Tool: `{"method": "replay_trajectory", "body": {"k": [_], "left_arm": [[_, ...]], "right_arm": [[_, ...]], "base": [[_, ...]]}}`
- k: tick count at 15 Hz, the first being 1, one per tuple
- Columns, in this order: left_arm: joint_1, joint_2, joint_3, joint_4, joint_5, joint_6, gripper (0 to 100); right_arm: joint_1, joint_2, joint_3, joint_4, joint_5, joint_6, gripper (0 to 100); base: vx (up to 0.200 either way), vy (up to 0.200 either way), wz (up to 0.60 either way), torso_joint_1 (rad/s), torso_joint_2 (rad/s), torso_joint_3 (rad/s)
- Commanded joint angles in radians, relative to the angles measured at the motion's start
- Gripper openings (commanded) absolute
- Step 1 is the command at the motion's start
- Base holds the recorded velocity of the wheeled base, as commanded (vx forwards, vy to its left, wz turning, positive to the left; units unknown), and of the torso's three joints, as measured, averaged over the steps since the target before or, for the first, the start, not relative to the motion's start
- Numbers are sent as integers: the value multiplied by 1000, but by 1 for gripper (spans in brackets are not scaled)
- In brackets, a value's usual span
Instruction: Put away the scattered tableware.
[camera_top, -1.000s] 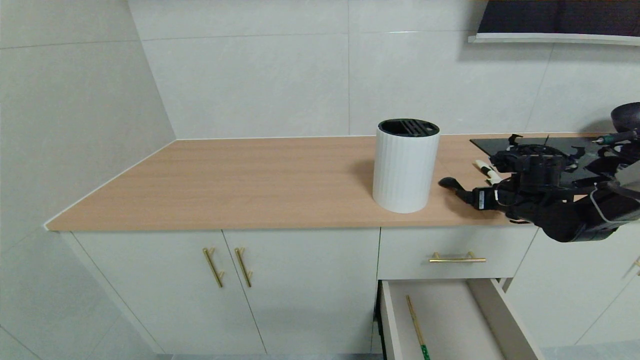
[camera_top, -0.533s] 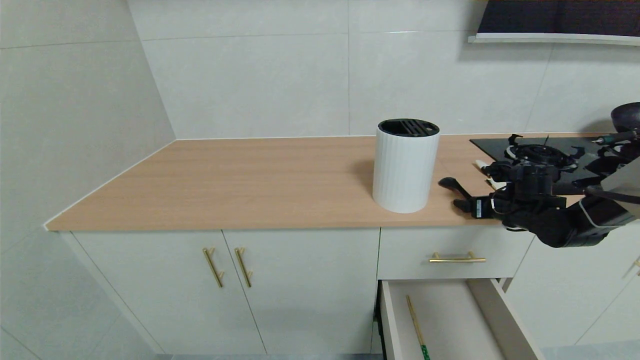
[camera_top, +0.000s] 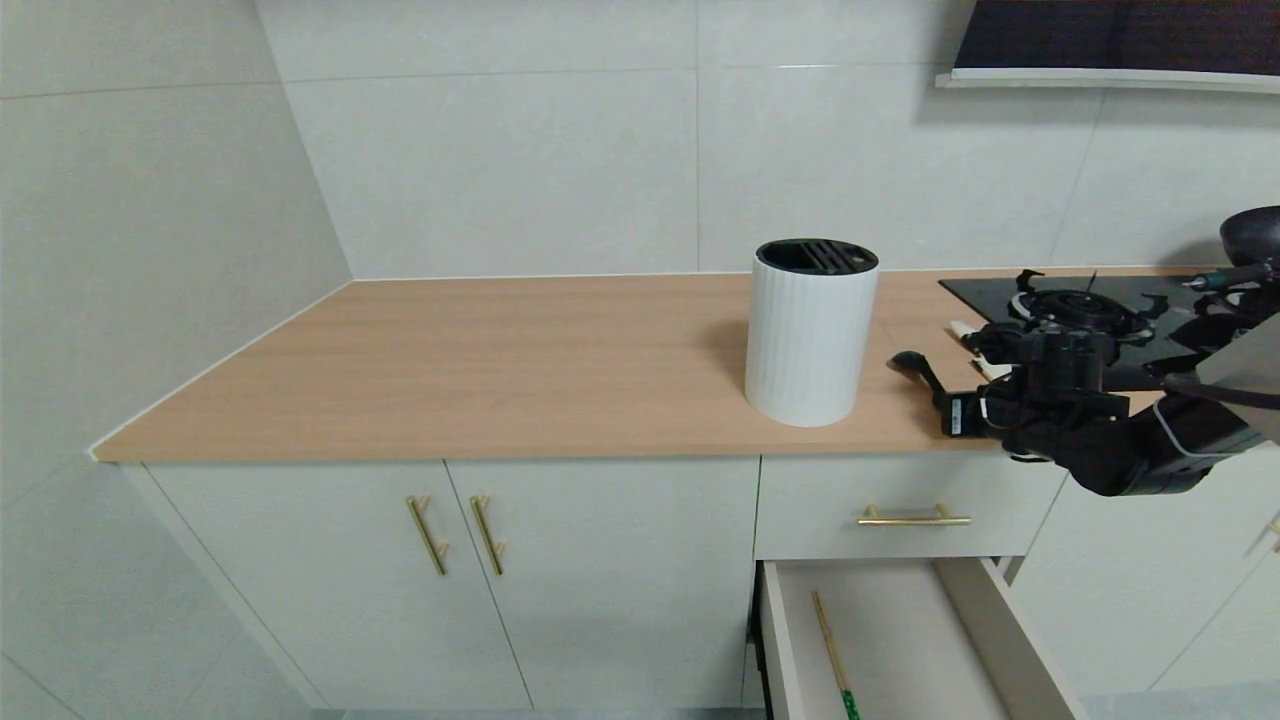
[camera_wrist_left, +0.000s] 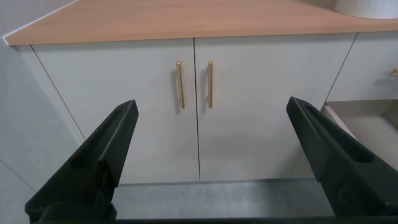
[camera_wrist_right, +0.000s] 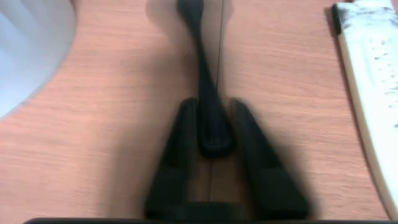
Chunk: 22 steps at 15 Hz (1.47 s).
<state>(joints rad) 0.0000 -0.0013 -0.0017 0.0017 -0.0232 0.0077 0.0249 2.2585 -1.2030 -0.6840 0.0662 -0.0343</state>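
Here the right gripper is clamped on the right end of a black utensil, low over the wooden countertop, just right of the white ribbed knife holder. The left gripper gapes wide, holding nothing, facing the cabinet doors.

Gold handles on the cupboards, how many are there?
3. The left door handle and right door handle stand side by side; the drawer handle lies flat on the shut drawer. A gold bit at the right edge may be a fourth.
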Motion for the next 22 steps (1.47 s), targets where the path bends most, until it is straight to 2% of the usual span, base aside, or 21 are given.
{"method": "replay_trajectory", "body": {"k": [1, 6, 9, 14, 22], "left_arm": [[-2, 1, 0, 0, 0, 0, 100], [-2, 1, 0, 0, 0, 0, 100], [0, 1, 0, 0, 0, 0, 100], [0, 1, 0, 0, -1, 0, 100], [0, 1, 0, 0, -1, 0, 100]], "right_arm": [[0, 4, 2, 6, 0, -1, 0], [1, -24, 25, 6, -40, -1, 0], [1, -169, 210, 6, -60, 27, 0], [17, -343, 444, 9, -54, 74, 0], [35, -577, 672, 14, -48, 102, 0]], "base": [[0, 0, 0, 0, 0, 0], [0, 0, 0, 0, 0, 0], [0, 0, 0, 0, 0, 0], [0, 0, 0, 0, 0, 0], [0, 0, 0, 0, 0, 0]]}}
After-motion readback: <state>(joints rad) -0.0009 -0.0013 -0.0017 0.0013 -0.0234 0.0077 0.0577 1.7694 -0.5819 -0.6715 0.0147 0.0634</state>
